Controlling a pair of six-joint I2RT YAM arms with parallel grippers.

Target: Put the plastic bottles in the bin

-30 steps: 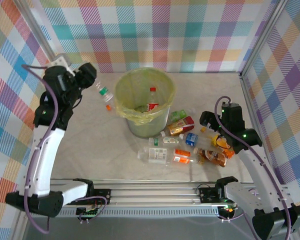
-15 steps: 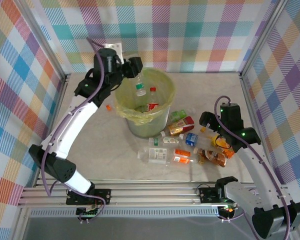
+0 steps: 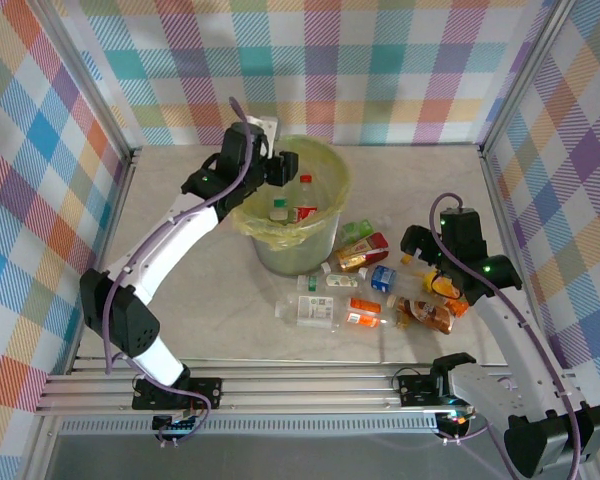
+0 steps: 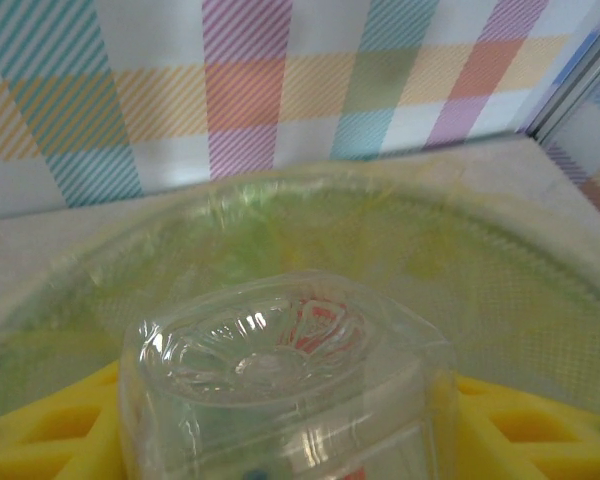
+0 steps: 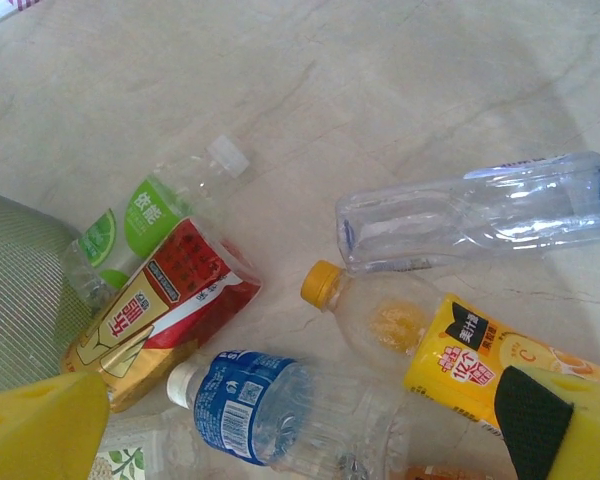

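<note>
bin point(image 3: 342, 180): red-capped bottle point(image 3: 305, 195) in | left gripper point(image 3: 284, 170) clamped on clear bottle point(image 4: 280, 390) above | right gripper point(image 3: 425, 262) spread wide | other bottles point(image 3: 382, 278) (most tbh) on surface point(image 3: 200, 290)

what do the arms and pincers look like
The left arm and right arm have white shells with black joints, each trailed by a purple cable. The left pincer and right pincer have yellow pads; a black patch sits on one right pad.

Scattered bottles point(image 3: 363, 252) beside bag-lined bin point(image 3: 280, 256)
</note>
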